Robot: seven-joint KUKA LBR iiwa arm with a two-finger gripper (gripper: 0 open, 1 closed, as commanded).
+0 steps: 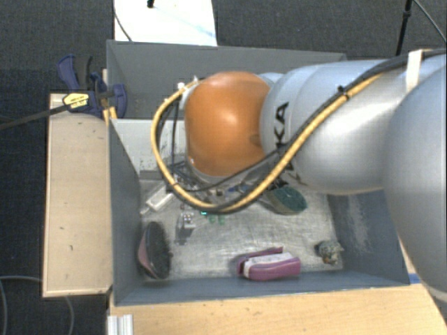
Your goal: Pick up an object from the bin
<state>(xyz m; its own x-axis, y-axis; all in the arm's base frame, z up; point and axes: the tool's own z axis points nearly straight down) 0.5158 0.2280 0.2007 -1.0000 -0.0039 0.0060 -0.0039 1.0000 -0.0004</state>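
The silver arm point(363, 138) reaches in from the right edge of the bin point(126, 215) and covers most of its far half. On its shell the black letters "KA" can be read, turned on their side, with the rest of the word hidden. A rounded orange cover point(223, 124) caps the wrist, and a yellow and black cable point(328, 107) runs along the arm and loops under the cover. Below the cover the hand point(186, 223) hangs low over the bin's floor, left of the middle and nearer the left wall than the right. Only a little metal of it shows beside a small green light, so whether it is spread or pressed together I cannot tell, and nothing can be seen held in it. A pink case point(271, 265) with a pale panel on top lies close to the bin's near edge, about midway along it. Its long axis runs along that edge, the right end tipped slightly toward the far side, and any print on the panel is too small to read. A dark oval brush point(155, 251) lies in the near left corner, its long axis running from near to far beside the left wall, just below and left of the hand. A teal round thing point(288, 199) sits partly under the arm, right of the middle. A white-silver piece point(159, 201) lies at a slant near the left wall, just beside the hand. A grey-olive lump point(328, 251) rests toward the near right corner, well apart from the hand.
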